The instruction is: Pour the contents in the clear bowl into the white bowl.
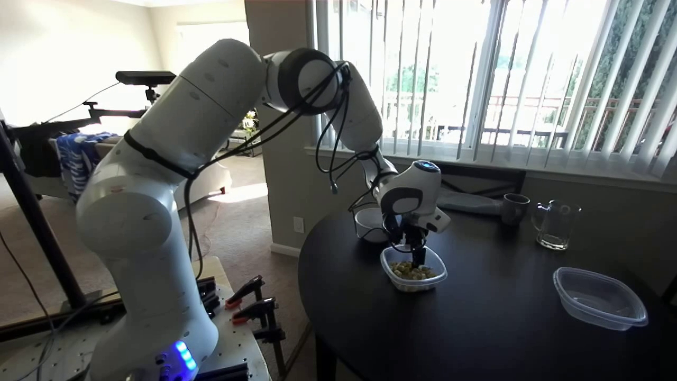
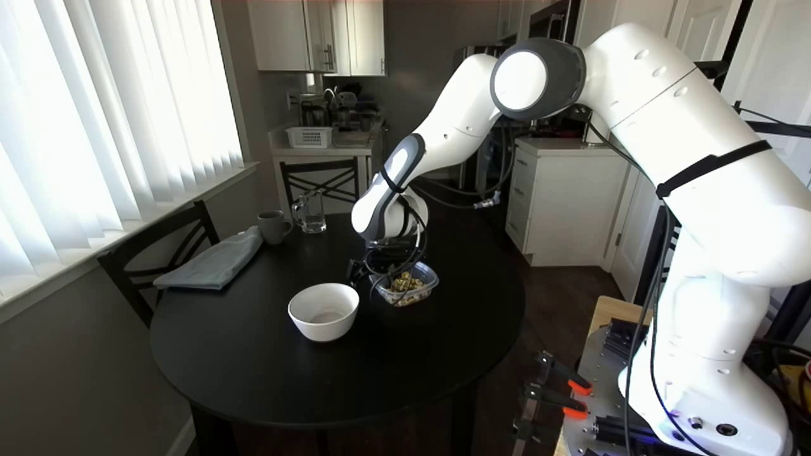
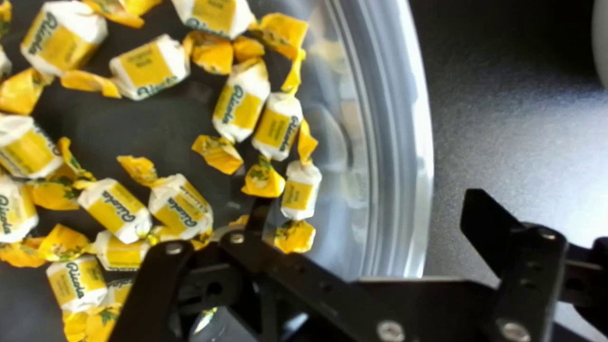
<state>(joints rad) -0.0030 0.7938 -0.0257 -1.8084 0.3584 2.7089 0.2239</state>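
Note:
The clear bowl [image 1: 418, 287] stands upright on the dark table and holds the contents, a heap of yellow and white wrapped candies [image 1: 412, 271]. In the wrist view its rim [image 3: 420, 142] curves past my gripper [image 3: 366, 211], with the candies [image 3: 114, 209] at left. My gripper is open and straddles the rim, one finger inside the bowl and one outside. In both exterior views the gripper [image 1: 407, 247] is low at the bowl [image 2: 429, 290]. The white bowl [image 2: 323, 324] looks empty and stands close by on the outer finger's side; it also shows behind the gripper [image 1: 369, 219].
A larger clear container [image 1: 600, 301] stands on the table. A glass mug [image 1: 558, 222], a grey mug [image 2: 272, 227] and a folded grey cloth [image 2: 215, 261] are towards the window side. Cables hang from the arm near the bowls. The round table's edge [image 2: 317, 421] is dark.

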